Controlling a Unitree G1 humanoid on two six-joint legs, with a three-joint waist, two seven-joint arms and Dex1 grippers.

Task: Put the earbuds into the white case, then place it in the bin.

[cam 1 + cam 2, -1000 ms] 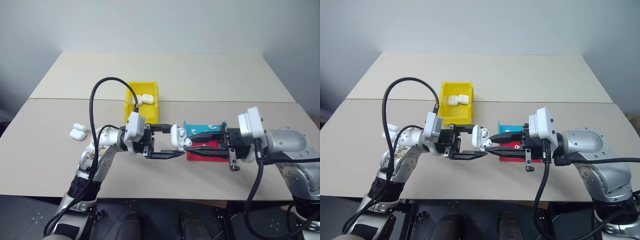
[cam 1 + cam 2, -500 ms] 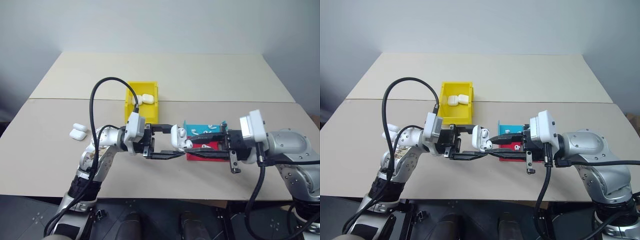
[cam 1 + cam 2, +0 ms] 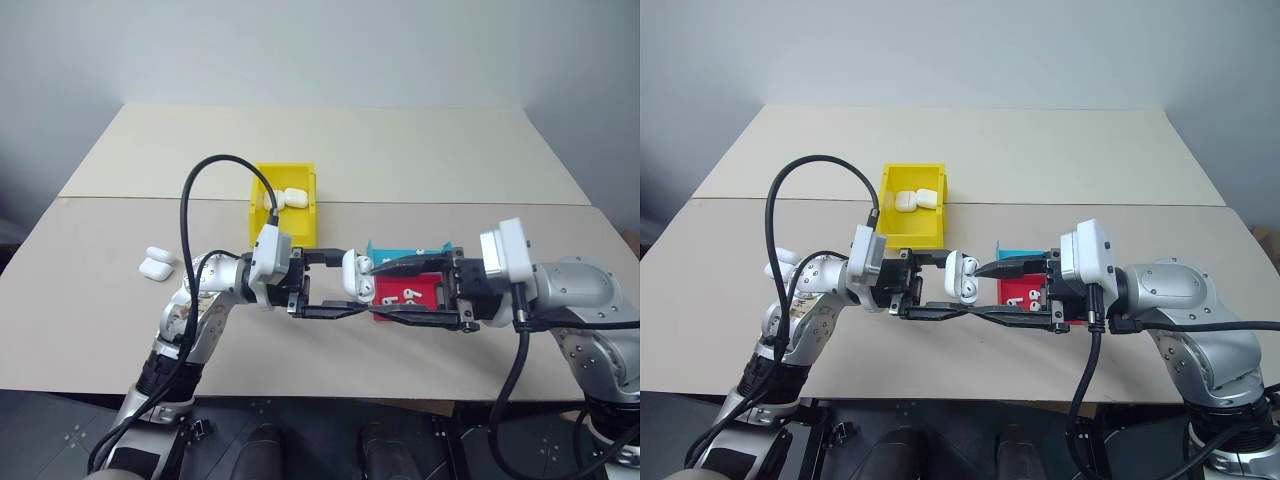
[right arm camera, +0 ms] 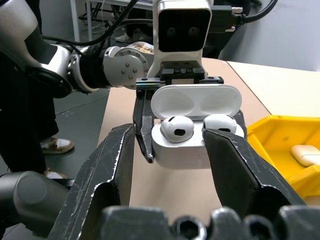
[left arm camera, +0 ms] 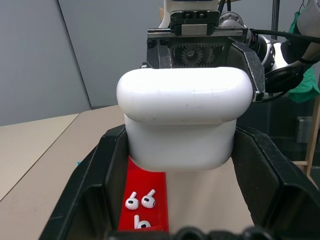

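Thru R wrist cam: earbuds (image 4: 176, 128) seated, white case (image 4: 195, 131) lid up

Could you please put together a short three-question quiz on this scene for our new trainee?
1. True or false: the white case in the left hand has its lid shut.
2. What sits in the case's two wells?
3. The yellow bin holds: A) loose earbuds B) white cases C) nothing.

Key: 1. False, the lid stands open. 2. Two earbuds. 3. B.
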